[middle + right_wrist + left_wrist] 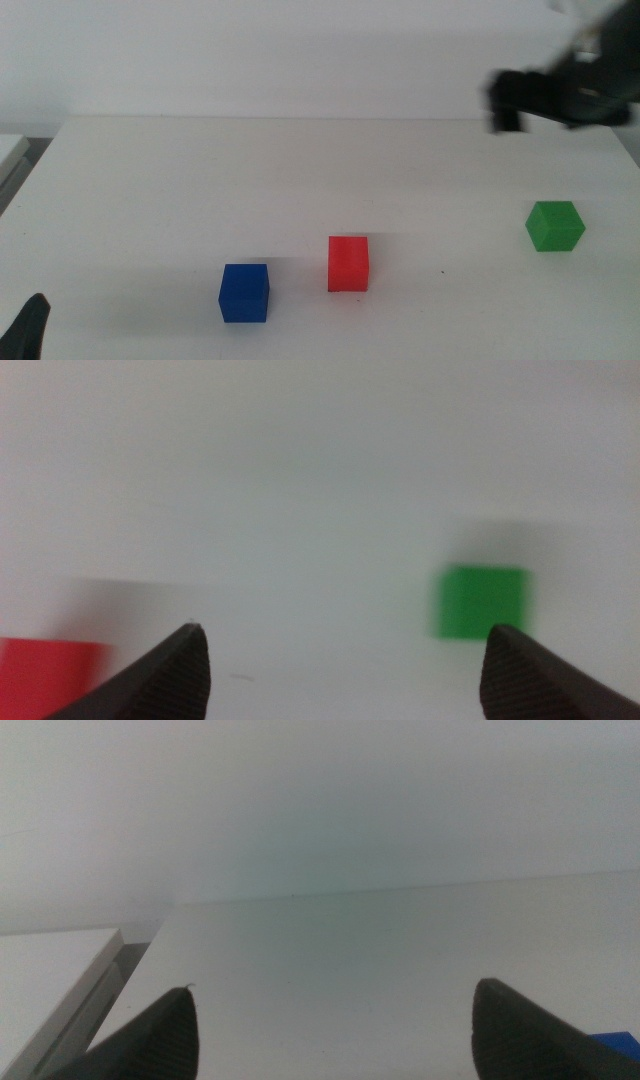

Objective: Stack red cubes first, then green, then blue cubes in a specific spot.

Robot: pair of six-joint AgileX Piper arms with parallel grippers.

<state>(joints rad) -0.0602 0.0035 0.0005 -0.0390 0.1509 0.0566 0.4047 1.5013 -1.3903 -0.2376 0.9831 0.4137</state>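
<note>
Nearest me, at the bottom left corner of the middle view, my left gripper (28, 325) waits well above the table (200, 180), jaws wide apart with nothing between them. Just beyond it sits the blue cube (244, 293), and beside that, slightly farther back, the red cube (348, 263), the two near each other but not touching. Farther right and well apart from both is the green cube (554, 225). I judge all three to be light, rigid blocks with matte faces that should not slip; I would pinch each across two opposite flat sides, at mid-height. No cube has a long axis, so only the yaw of the faces matters: red looks roughly square to me, green a little turned. Farthest back, my right gripper (520, 100) hangs above the table beyond the green cube, jaws spread and empty, blurred. I cannot make out the scribbled target spot.
</note>
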